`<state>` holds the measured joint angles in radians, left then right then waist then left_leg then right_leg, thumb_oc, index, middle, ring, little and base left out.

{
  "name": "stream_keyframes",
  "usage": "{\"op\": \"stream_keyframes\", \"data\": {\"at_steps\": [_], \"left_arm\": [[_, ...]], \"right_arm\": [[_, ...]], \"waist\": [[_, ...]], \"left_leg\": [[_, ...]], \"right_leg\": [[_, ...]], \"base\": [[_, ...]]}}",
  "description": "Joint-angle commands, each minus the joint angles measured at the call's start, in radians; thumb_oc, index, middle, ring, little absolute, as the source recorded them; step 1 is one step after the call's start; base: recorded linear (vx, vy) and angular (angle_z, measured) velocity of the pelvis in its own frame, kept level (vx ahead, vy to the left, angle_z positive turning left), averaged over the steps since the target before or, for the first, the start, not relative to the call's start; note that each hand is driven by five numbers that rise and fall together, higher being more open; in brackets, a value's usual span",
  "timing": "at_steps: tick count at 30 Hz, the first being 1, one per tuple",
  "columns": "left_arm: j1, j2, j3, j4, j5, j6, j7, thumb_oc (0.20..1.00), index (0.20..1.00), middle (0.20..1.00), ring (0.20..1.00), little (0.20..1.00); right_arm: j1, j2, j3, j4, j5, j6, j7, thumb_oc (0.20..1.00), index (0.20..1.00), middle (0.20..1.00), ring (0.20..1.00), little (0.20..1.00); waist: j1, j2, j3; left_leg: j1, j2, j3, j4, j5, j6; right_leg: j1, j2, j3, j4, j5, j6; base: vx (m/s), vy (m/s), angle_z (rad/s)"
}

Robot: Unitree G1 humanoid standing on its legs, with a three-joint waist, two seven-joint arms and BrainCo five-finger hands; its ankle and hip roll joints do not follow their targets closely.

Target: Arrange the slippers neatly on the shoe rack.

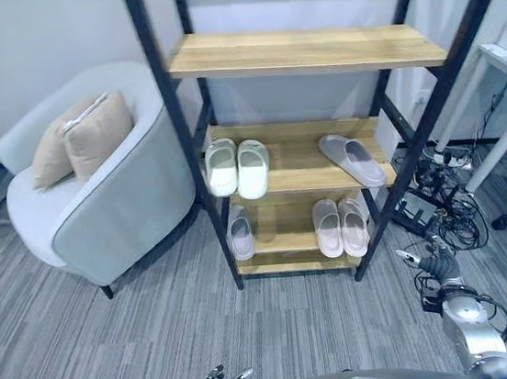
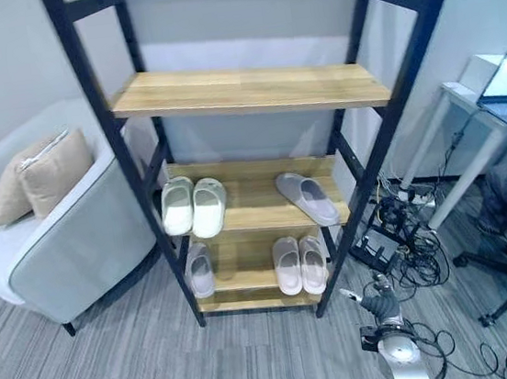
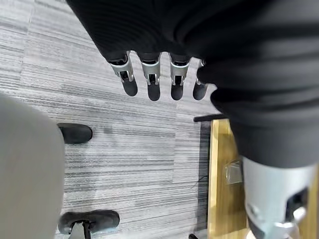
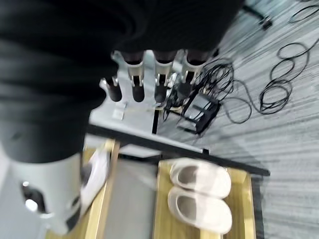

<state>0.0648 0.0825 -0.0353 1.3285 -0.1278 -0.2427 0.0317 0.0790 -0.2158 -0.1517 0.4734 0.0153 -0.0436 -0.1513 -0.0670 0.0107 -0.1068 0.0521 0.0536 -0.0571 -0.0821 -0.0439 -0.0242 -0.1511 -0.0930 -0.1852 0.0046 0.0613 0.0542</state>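
We see the big shoe rack up ahead of our hands, with a white pair of slippers and one grey slipper lying crooked on the middle shelf, and a pink pair plus one lone slipper on the bottom shelf. Our right hand hangs low by the rack's right leg and our left hand hangs low, well back from the rack, both with straight, loose fingers and holding nothing. We think the crooked grey slipper could slide off the shelf edge if we bump it, and our right hand could catch in the wires just beside it.

Six slippers on one shoe rack, two cushions, one armchair.
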Motion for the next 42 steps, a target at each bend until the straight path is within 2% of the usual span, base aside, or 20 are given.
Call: {"op": "stream_keyframes", "data": {"at_steps": [1, 3, 4, 5, 7, 9, 10, 11, 14, 17, 19, 22, 29, 37, 42], "left_arm": [[0.066, -0.016, -0.025, 0.059, 0.046, 0.003, 0.013, 1.0, 1.0, 1.0, 1.0, 1.0], [0.062, -0.023, -0.034, 0.043, 0.058, -0.001, 0.015, 1.0, 1.0, 1.0, 1.0, 1.0], [0.047, -0.033, -0.036, 0.024, 0.061, -0.004, 0.02, 1.0, 1.0, 1.0, 1.0, 1.0], [0.039, -0.039, -0.039, 0.019, 0.064, -0.005, 0.023, 1.0, 1.0, 1.0, 1.0, 1.0], [0.036, -0.044, -0.047, 0.015, 0.068, -0.005, 0.023, 1.0, 1.0, 1.0, 1.0, 1.0], [0.03, -0.051, -0.059, 0.022, 0.072, -0.007, 0.022, 1.0, 1.0, 1.0, 1.0, 1.0], [0.023, -0.052, -0.065, 0.027, 0.075, -0.008, 0.022, 1.0, 1.0, 1.0, 1.0, 1.0], [0.008, -0.048, -0.072, 0.031, 0.082, -0.006, 0.02, 1.0, 1.0, 1.0, 1.0, 1.0], [0.001, -0.044, -0.075, 0.033, 0.093, 0.0, 0.023, 1.0, 1.0, 1.0, 1.0, 1.0], [0.013, -0.043, -0.067, 0.041, 0.093, 0.005, 0.022, 1.0, 1.0, 1.0, 1.0, 1.0], [0.018, -0.042, -0.065, 0.048, 0.092, 0.006, 0.021, 1.0, 1.0, 1.0, 1.0, 1.0], [0.03, -0.026, -0.063, 0.074, 0.103, 0.011, 0.026, 1.0, 1.0, 1.0, 1.0, 1.0], [0.033, -0.013, -0.054, 0.093, 0.111, 0.025, 0.04, 1.0, 1.0, 1.0, 1.0, 1.0], [0.04, -0.02, -0.073, 0.096, 0.124, 0.035, 0.037, 1.0, 1.0, 1.0, 1.0, 1.0], [0.044, -0.015, -0.078, 0.117, 0.132, 0.042, 0.039, 1.0, 1.0, 1.0, 1.0, 1.0]], "right_arm": [[-0.044, -0.006, -0.012, -0.052, -0.013, -0.057, -0.004, 1.0, 1.0, 1.0, 1.0, 1.0], [-0.051, -0.012, -0.008, -0.051, -0.014, -0.055, 0.001, 1.0, 1.0, 1.0, 1.0, 1.0], [-0.052, -0.03, -0.008, -0.052, -0.014, -0.054, 0.001, 1.0, 1.0, 1.0, 1.0, 1.0], [-0.057, -0.039, -0.006, -0.052, -0.016, -0.054, -0.002, 1.0, 1.0, 1.0, 1.0, 1.0], [-0.071, -0.047, -0.002, -0.047, -0.017, -0.056, -0.005, 1.0, 1.0, 1.0, 1.0, 1.0], [-0.086, -0.051, 0.017, -0.035, -0.021, -0.061, -0.007, 1.0, 1.0, 1.0, 1.0, 1.0], [-0.089, -0.053, 0.025, -0.028, -0.019, -0.064, -0.006, 1.0, 1.0, 1.0, 1.0, 1.0], [-0.096, -0.049, 0.039, -0.016, -0.013, -0.063, -0.003, 1.0, 1.0, 1.0, 1.0, 1.0], [-0.109, -0.042, 0.049, 0.017, -0.021, -0.064, -0.015, 1.0, 1.0, 1.0, 1.0, 1.0], [-0.103, -0.026, 0.074, 0.036, -0.027, -0.077, -0.007, 1.0, 1.0, 1.0, 1.0, 1.0], [-0.09, -0.021, 0.08, 0.034, -0.026, -0.082, -0.002, 1.0, 1.0, 1.0, 1.0, 1.0], [-0.059, -0.008, 0.104, 0.021, -0.026, -0.092, 0.013, 1.0, 1.0, 1.0, 1.0, 1.0], [-0.049, 0.028, 0.144, 0.003, -0.026, -0.104, 0.042, 1.0, 1.0, 1.0, 1.0, 1.0], [-0.093, 0.069, 0.205, 0.007, -0.022, -0.108, 0.099, 1.0, 1.0, 1.0, 1.0, 1.0], [-0.155, 0.111, 0.263, -0.011, -0.015, -0.081, 0.152, 1.0, 1.0, 1.0, 1.0, 1.0]], "waist": [[0.022, -0.044, 0.016], [0.02, -0.042, 0.018], [0.019, -0.05, 0.036], [0.022, -0.053, 0.045], [0.031, -0.053, 0.05], [0.043, -0.061, 0.052], [0.049, -0.064, 0.054], [0.053, -0.055, 0.066], [0.058, -0.055, 0.075], [0.065, -0.043, 0.063], [0.064, -0.043, 0.057], [0.063, -0.045, 0.04], [0.065, -0.048, 0.018], [0.077, -0.053, 0.003], [0.094, -0.062, -0.009]], "left_leg": [[0.031, -0.055, 0.01, 0.104, -0.118, 0.017], [0.0, -0.04, 0.03, 0.192, -0.118, -0.018], [-0.105, -0.019, 0.053, 0.376, -0.074, -0.063], [-0.15, -0.018, 0.047, 0.453, -0.055, -0.068], [-0.21, -0.037, 0.01, 0.483, -0.057, -0.055], [-0.252, -0.072, -0.047, 0.421, -0.091, -0.04], [-0.279, -0.082, -0.074, 0.381, -0.072, -0.042], [-0.302, -0.09, -0.096, 0.299, -0.012, -0.045], [-0.304, -0.109, -0.116, 0.298, -0.002, -0.046], [-0.237, -0.121, -0.158, 0.235, -0.008, -0.03], [-0.214, -0.119, -0.159, 0.217, -0.006, -0.024], [-0.143, -0.111, -0.148, 0.155, -0.003, 0.003], [-0.097, -0.109, -0.134, 0.099, -0.003, 0.039], [-0.079, -0.113, -0.143, 0.071, 0.002, 0.058], [-0.064, -0.112, -0.157, 0.057, 0.006, 0.061]], "right_leg": [[0.012, 0.001, 0.045, 0.051, -0.027, -0.003], [0.037, 0.012, 0.05, 0.017, -0.017, -0.02], [0.055, 0.012, 0.042, -0.003, -0.01, -0.032], [0.06, 0.015, 0.042, -0.008, -0.01, -0.038], [0.055, 0.022, 0.055, -0.002, -0.026, -0.049], [0.066, 0.023, 0.082, -0.002, -0.041, -0.052], [0.075, 0.023, 0.091, -0.004, -0.044, -0.053], [0.096, 0.032, 0.092, -0.007, -0.05, -0.053], [0.118, 0.031, 0.113, -0.014, -0.055, -0.051], [0.138, 0.044, 0.143, -0.019, -0.056, -0.048], [0.147, 0.045, 0.15, -0.022, -0.058, -0.048], [0.17, 0.041, 0.17, -0.029, -0.064, -0.04], [0.177, 0.03, 0.191, -0.044, -0.063, -0.02], [0.181, 0.02, 0.186, -0.057, -0.056, -0.003], [0.194, 0.017, 0.176, -0.067, -0.054, -0.003]], "base": [[0.03, -0.213, -0.1], [0.01, -0.253, -0.1], [-0.04, -0.278, -0.01], [-0.05, -0.235, 0.19], [0.0, -0.078, 0.23], [0.08, -0.012, -0.34], [0.15, 0.009, -0.35], [0.11, 0.009, -0.15], [0.06, 0.011, -0.09], [0.12, 0.058, -0.49], [0.1, 0.069, -0.42], [0.09, 0.094, -0.15], [0.04, 0.073, -0.11], [0.01, 0.055, 0.01], [0.02, 0.025, 0.03]]}}
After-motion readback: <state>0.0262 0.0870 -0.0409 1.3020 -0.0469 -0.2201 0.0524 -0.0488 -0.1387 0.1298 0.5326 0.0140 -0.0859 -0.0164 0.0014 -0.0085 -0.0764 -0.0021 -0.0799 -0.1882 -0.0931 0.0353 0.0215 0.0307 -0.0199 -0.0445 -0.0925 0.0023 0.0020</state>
